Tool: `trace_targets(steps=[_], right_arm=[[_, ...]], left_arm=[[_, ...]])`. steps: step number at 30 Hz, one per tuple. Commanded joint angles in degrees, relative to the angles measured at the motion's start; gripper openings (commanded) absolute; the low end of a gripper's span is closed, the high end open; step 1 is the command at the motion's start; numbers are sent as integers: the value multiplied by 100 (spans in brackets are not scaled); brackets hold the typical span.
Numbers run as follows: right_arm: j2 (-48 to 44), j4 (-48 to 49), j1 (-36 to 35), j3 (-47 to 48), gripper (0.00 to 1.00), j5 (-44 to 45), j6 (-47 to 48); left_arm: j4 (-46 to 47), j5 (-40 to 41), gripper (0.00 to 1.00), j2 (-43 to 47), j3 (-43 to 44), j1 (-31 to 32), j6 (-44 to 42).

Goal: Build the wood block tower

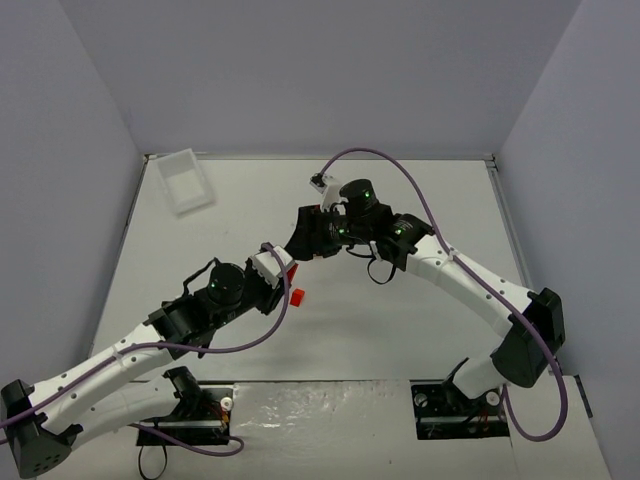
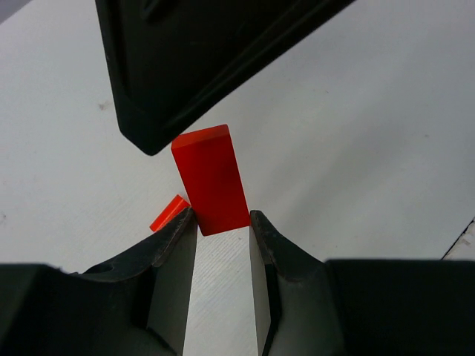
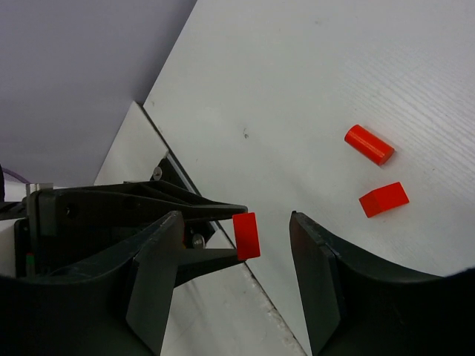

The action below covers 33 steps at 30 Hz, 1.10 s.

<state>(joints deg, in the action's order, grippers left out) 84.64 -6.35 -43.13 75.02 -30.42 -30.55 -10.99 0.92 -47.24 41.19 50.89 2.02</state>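
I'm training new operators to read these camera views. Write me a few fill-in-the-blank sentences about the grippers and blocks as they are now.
1. The block clamped in the left gripper is coloured ___.
2. The right gripper holds its jaws ___, that block between them in its own view.
3. The clear tray sits at the far ___ corner of the table.
Missing words: red; open; left.

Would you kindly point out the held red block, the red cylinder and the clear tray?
red block (image 2: 211, 178), left wrist view, on its broad front face
red cylinder (image 3: 369, 144), right wrist view, on its curved side
tray (image 1: 187, 182), top view, on its bare floor
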Motion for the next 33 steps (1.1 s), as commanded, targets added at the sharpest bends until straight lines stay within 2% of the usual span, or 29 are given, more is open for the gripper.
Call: trace_targets(steps=[1, 26, 33], right_arm=[[-4, 245, -54, 135, 56, -25, -136], [-261, 36, -196, -294, 40, 447, -134], [-350, -5, -190, -299, 32, 520, -118]], left_arm=[[545, -294, 0, 28, 401, 23, -407], [614, -278, 0, 18, 267, 26, -394], [607, -261, 0, -90, 240, 17, -369]])
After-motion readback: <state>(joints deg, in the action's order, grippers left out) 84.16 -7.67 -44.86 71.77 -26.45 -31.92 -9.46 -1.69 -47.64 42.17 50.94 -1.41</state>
